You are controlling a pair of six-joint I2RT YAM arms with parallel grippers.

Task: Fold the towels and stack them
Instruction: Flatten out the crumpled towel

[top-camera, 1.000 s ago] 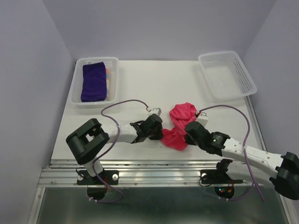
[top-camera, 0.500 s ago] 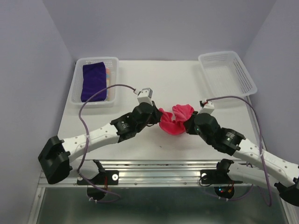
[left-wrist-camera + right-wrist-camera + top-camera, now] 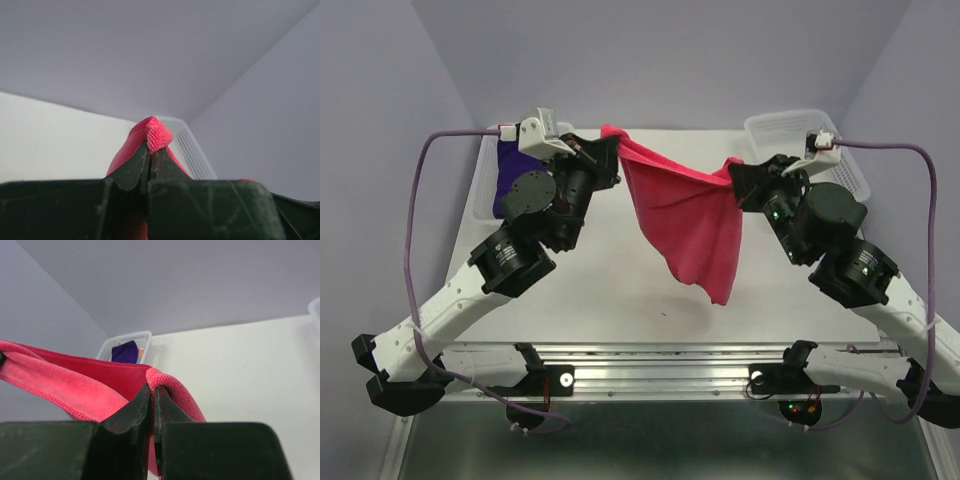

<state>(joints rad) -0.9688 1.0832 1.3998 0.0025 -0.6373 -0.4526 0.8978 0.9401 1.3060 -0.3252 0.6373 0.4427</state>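
Observation:
A hot pink towel (image 3: pixel 685 215) hangs spread in the air above the table, held by two top corners. My left gripper (image 3: pixel 610 148) is shut on its left corner (image 3: pixel 157 134). My right gripper (image 3: pixel 735 178) is shut on its right corner (image 3: pixel 162 379). The towel's lower end droops to a point over the middle of the table. A deep purple towel (image 3: pixel 510 170) lies folded in the white basket (image 3: pixel 485 195) at the back left, partly hidden by my left arm; it also shows in the right wrist view as the purple towel (image 3: pixel 125 351), with a striped towel edge (image 3: pixel 142 354) beside it.
An empty white perforated basket (image 3: pixel 840 150) stands at the back right, and its corner shows as the basket (image 3: pixel 192 152) in the left wrist view. Purple cables loop out from both wrists. Grey walls enclose the table on three sides.
Both arms have risen from low over the table to high above it, moving apart. The pink towel went from a bunched heap on the table to hanging stretched between the grippers.

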